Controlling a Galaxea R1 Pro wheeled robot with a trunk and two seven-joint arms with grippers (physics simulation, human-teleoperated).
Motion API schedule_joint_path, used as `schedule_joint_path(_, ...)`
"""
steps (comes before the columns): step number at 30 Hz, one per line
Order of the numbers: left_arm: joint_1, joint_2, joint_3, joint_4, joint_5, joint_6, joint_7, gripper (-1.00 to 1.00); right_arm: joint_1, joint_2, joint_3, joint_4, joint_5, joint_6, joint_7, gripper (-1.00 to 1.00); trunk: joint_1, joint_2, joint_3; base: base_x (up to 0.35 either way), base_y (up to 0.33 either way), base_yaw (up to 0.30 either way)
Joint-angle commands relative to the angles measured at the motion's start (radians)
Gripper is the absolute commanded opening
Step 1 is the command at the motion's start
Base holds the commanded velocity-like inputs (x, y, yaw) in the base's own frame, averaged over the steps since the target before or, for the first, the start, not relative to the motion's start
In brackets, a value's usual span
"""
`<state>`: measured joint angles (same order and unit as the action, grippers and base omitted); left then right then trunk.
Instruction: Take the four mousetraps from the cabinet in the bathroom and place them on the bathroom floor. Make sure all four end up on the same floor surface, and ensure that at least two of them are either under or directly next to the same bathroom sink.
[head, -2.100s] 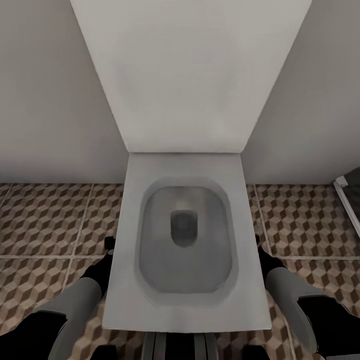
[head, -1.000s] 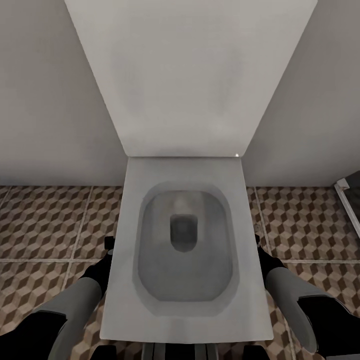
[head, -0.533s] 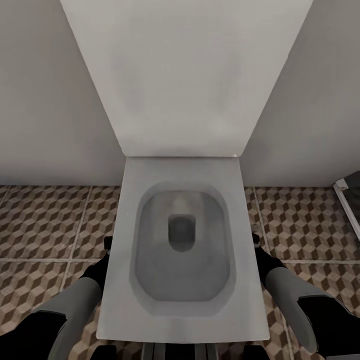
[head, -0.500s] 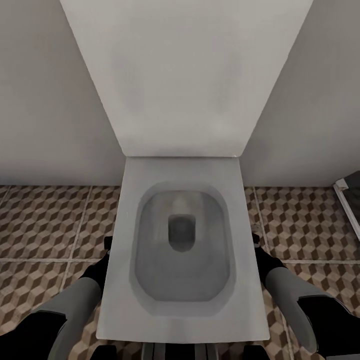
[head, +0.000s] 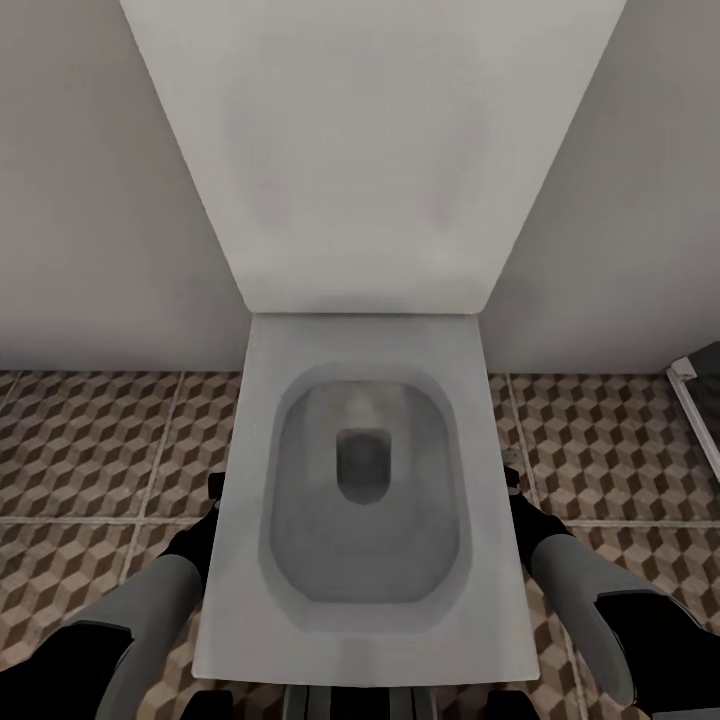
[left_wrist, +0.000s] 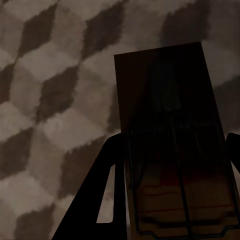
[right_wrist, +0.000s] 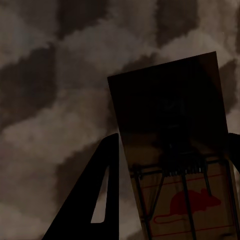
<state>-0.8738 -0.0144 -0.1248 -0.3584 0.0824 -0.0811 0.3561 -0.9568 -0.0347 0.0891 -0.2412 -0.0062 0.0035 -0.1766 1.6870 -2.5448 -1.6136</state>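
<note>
My left gripper (left_wrist: 172, 150) is shut on a dark-brown mousetrap (left_wrist: 165, 100), held flat between its black fingers (left_wrist: 100, 200) above the cube-patterned bathroom floor (left_wrist: 45, 75). My right gripper (right_wrist: 172, 150) is shut on a second mousetrap (right_wrist: 167, 110) with a red mouse print, also over the floor (right_wrist: 45, 65). In the head view the left gripper (head: 215, 495) and right gripper (head: 512, 482) hang low on either side of a white toilet (head: 250, 600), partly hidden by its rim. The sink and the other mousetraps are out of view.
The toilet has its lid (head: 370, 150) raised against a plain grey wall (head: 90, 200). Patterned floor tiles (head: 90, 440) run along both sides of it. A pale frame edge (head: 690, 410) stands at the far right.
The head view has crept slightly closer to the toilet over two seconds; in the last half second nothing has visibly moved. Both arms keep their places.
</note>
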Motion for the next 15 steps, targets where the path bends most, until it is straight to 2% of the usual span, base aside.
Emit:
schedule_joint_path(1, -0.001, 0.001, -0.009, 0.001, 0.008, -0.003, 0.009, -1.00, 0.000, -0.001, 0.008, 0.000, -0.003, 0.000, -0.001, -1.00, 0.000, 0.000, 0.000, 0.000, 0.000, 0.000)
schedule_joint_path(7, -0.001, 0.001, -0.009, 0.001, 0.007, -0.003, 0.009, -1.00, 0.000, -0.001, 0.008, 0.000, -0.003, 0.000, -0.001, -1.00, 0.000, 0.000, 0.000, 0.008, 0.000, 0.000)
schedule_joint_path(15, -0.001, 0.001, -0.010, 0.001, 0.007, -0.003, 0.009, -1.00, 0.000, -0.001, 0.008, 0.000, -0.003, 0.000, -0.001, -1.00, 0.000, 0.000, 0.000, 0.149, 0.000, 0.000)
